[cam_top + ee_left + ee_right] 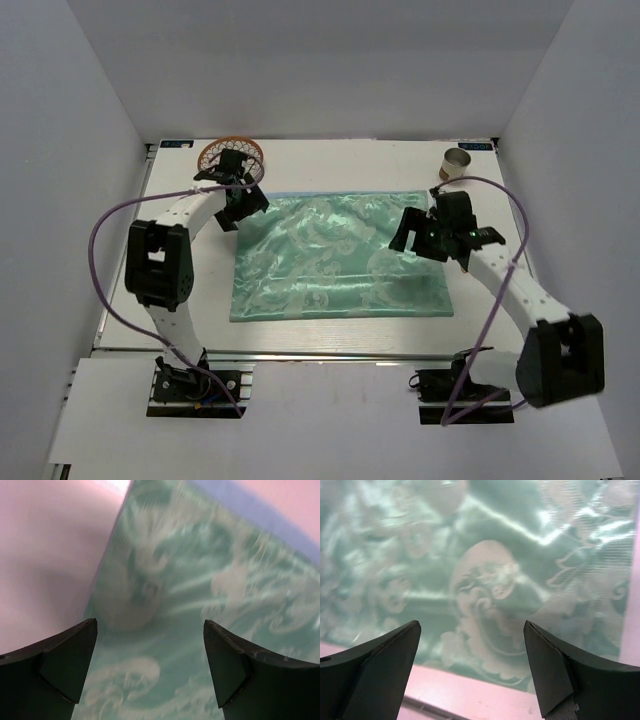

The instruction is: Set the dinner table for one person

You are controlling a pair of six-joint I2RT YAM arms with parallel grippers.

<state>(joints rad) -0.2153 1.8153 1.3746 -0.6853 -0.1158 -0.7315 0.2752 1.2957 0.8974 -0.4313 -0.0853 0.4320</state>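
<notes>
1. The dinner desk (340, 165) is big, white and flat, with four straight sides. It fills the middle of the top view. A metal rail (330, 352) runs along its lower edge.
2. A shiny green cloth (330, 265) lies flat in the middle of the desk. It has pale, swirly pictures on it and a thin blue strip along its top edge.
3. A round brown thing (215, 152) with a woven rim sits at the upper left. A small metal cup (455, 163) sits at the upper right.
4. Plain white walls (330, 70) stand around the desk. Purple cables (100, 230) loop out from both arms.
5. The left fingers (243, 203) are black and pointed. They are spread wide, hold nothing, and hang over the cloth's upper left corner.
6. The right fingers (410, 232) are spread wide too, hold nothing, and hang over the cloth's right part.
7. The left arm hides part of the round brown thing, so I cannot tell what it is. The left wrist view is blurry.
</notes>
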